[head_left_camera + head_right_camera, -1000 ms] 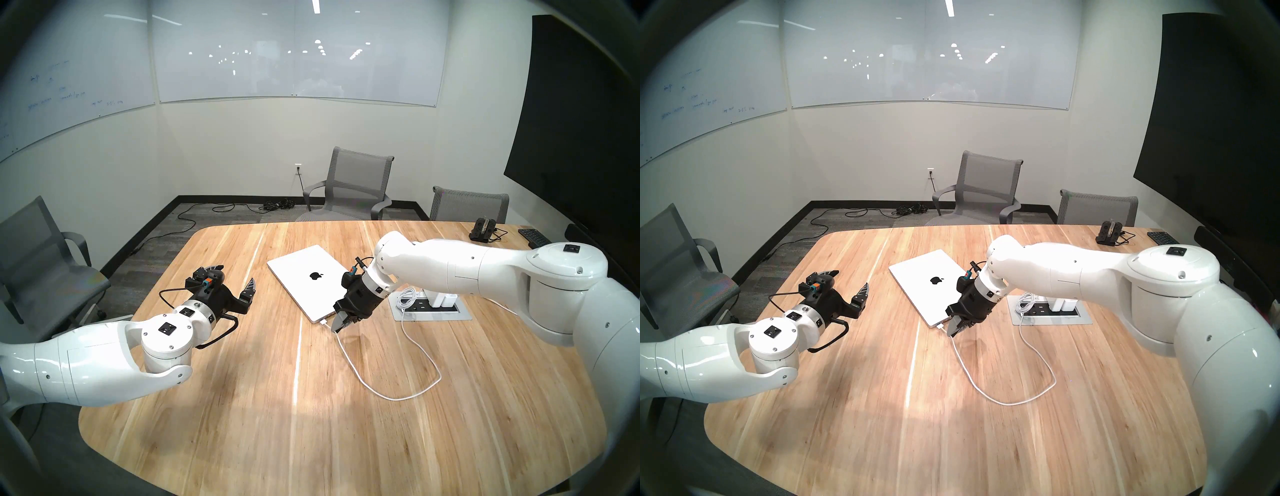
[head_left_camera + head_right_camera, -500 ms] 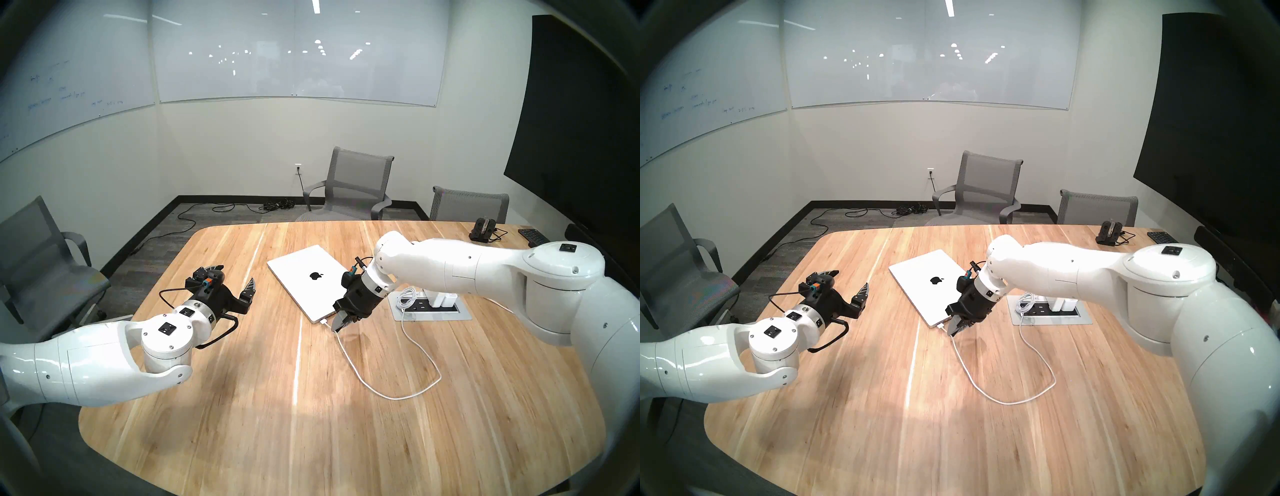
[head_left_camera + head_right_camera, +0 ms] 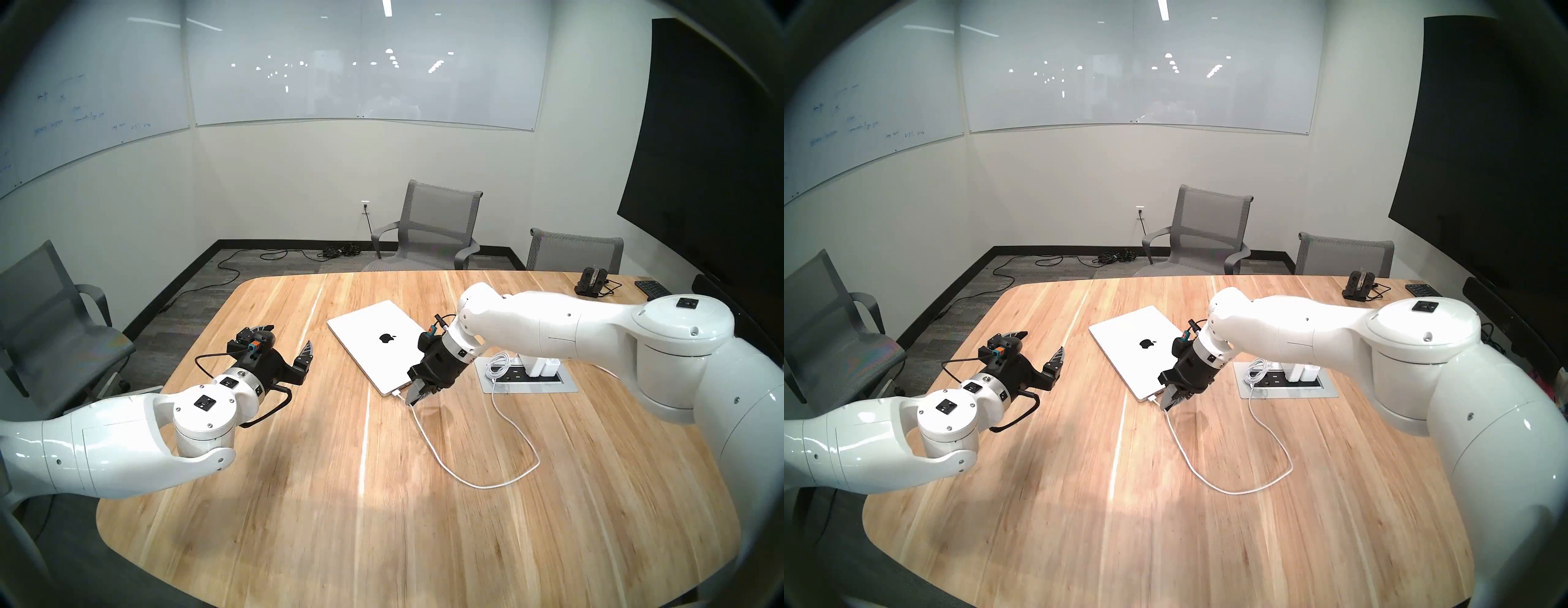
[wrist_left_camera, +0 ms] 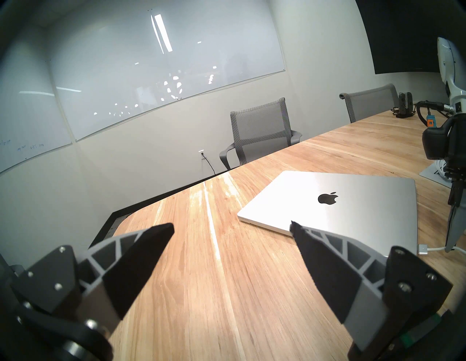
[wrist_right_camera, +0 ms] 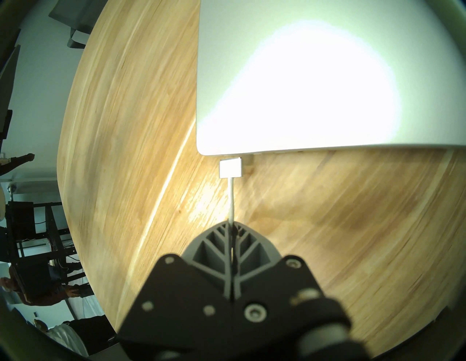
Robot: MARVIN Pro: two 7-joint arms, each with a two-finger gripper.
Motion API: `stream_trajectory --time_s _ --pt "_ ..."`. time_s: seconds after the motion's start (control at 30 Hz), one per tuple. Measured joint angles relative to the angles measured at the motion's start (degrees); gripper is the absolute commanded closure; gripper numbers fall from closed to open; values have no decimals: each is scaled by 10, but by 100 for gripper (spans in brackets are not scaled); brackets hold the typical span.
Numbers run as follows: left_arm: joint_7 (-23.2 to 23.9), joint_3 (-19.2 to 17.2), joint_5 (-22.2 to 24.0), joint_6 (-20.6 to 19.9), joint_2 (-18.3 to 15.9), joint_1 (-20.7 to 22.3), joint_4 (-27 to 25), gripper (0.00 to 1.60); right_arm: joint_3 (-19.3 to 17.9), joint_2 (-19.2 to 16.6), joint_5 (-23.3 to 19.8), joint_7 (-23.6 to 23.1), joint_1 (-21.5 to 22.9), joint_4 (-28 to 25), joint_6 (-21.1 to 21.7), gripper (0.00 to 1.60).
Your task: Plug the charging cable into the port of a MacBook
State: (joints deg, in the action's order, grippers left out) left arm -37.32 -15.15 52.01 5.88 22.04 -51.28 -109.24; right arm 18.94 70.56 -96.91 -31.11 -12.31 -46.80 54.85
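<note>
Tabletop: connector (image 5: 230,168) beside MacBook (image 5: 327,75)

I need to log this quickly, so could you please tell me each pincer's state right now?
Left pincer: open, holding nothing.
Right pincer: closed on the charging cable, just behind its connector.

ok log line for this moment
right tool: shut on charging cable | connector: at MacBook edge, seating unclear | left tool: open, empty
</note>
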Motion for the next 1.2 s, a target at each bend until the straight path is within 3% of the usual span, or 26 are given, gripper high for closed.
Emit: stream_trajectory --time_s 1.2 --pt "0 0 0 0 0 0 0 0 23 18 13 -41 6 31 0 160"
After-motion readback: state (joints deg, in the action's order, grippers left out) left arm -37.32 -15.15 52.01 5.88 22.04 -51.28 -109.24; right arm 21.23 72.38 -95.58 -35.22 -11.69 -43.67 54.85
